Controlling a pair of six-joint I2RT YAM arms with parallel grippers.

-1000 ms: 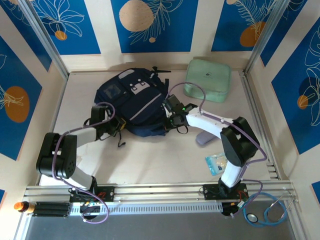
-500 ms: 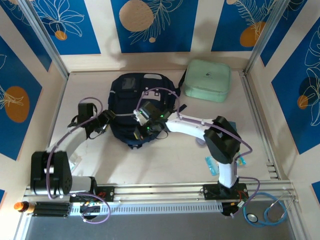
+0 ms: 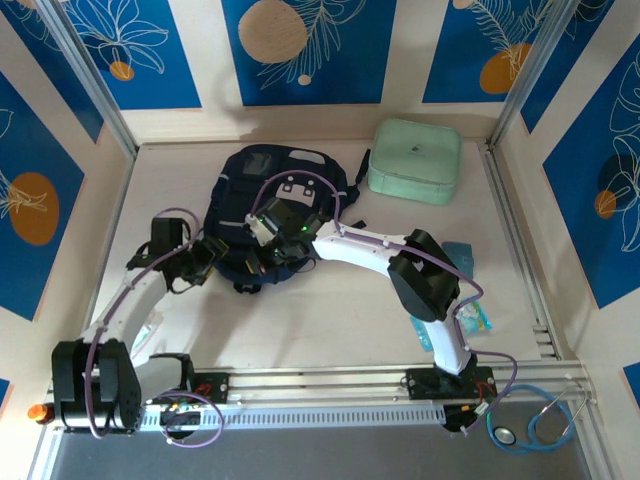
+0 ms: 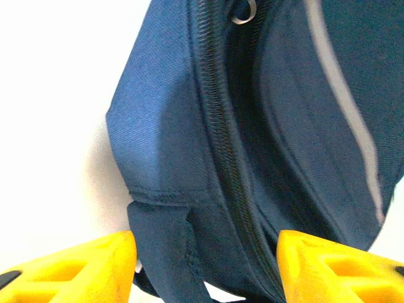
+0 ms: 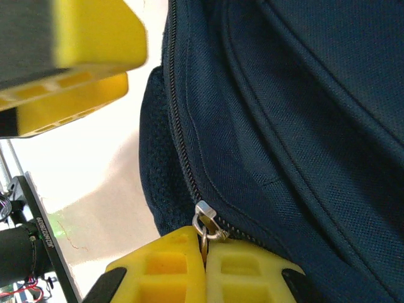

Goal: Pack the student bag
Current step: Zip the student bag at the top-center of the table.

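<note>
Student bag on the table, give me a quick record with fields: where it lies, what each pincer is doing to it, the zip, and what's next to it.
bag: student bag, dark navy, lying mid-table
right pincer: shut on the zipper pull
left pincer: open, one finger on either side of the bag's lower corner, not gripping
zip: looks closed where the wrist views show it
nearby: mint-green case at the far right of the bag
</note>
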